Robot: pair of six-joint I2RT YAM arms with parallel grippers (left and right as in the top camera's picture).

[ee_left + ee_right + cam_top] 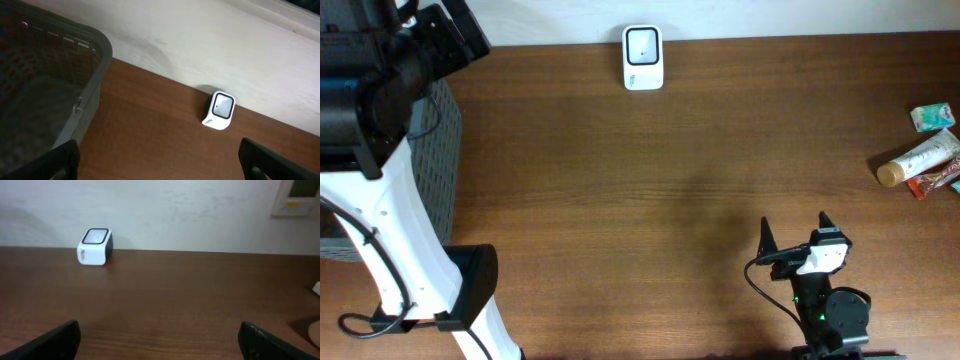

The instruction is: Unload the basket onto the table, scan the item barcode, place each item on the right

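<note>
The white barcode scanner [642, 57] with its dark window stands at the table's far edge, against the wall; it also shows in the left wrist view [219, 110] and the right wrist view [95, 246]. The items lie at the table's right edge: a white tube [920, 160] with a tan cap, a green packet [932, 117] and a red packet [935, 182]. My right gripper [795, 230] is near the front edge, open and empty, well left of the items. My left gripper [160, 165] is open and empty, high beside the basket, far from the items.
A grey mesh basket [440, 150] stands at the left end of the table, its rim under the left arm [390, 80]; the same basket [75, 65] fills the left of the left wrist view. The table is brown wood [650, 200].
</note>
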